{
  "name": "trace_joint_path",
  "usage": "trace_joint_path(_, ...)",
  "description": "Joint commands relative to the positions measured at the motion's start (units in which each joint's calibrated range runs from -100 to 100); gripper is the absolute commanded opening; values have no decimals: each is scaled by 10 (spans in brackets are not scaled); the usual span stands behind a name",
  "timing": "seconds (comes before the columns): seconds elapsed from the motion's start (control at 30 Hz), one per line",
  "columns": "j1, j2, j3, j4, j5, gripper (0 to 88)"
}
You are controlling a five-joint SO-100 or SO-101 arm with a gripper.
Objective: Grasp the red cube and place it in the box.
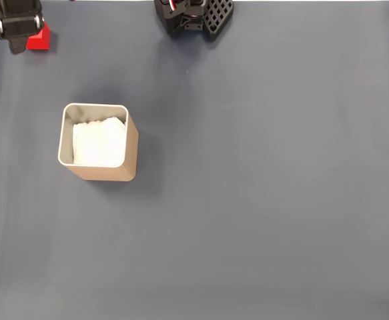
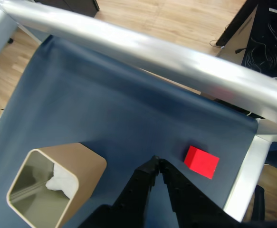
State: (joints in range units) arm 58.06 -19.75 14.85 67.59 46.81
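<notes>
The red cube (image 1: 41, 39) lies on the dark blue cloth at the far top left of the fixed view. My black gripper (image 1: 16, 45) hangs just left of it and hides part of its edge. In the wrist view the two fingers meet at their tips, so the gripper (image 2: 156, 163) is shut with nothing between them. There the red cube (image 2: 201, 162) sits a short way to the right of the tips, apart from them. The tan box (image 1: 98, 142) stands upright below the cube, with a crumpled white cloth inside. In the wrist view the box (image 2: 83, 164) is at lower left.
The arm's black base (image 1: 194, 17) sits at the top middle edge. A silver metal frame bar (image 2: 152, 52) borders the table just beyond the cube, with a post (image 2: 245, 175) at the right. The blue cloth (image 1: 267, 187) stretches wide to the right and front.
</notes>
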Motion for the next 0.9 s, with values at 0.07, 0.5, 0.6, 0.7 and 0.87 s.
trace_joint_path(0.07, 38, 14, -1, -23, 13, 2)
trace_joint_path(0.5, 114, 33, 2, -34, 37, 2)
trace_joint_path(0.6, 130, 22, 7, -29, 42, 2)
trace_joint_path(0.7, 145, 10, 19, -24, 49, 2)
trace_joint_path(0.87, 167, -5, 33, -25, 55, 2)
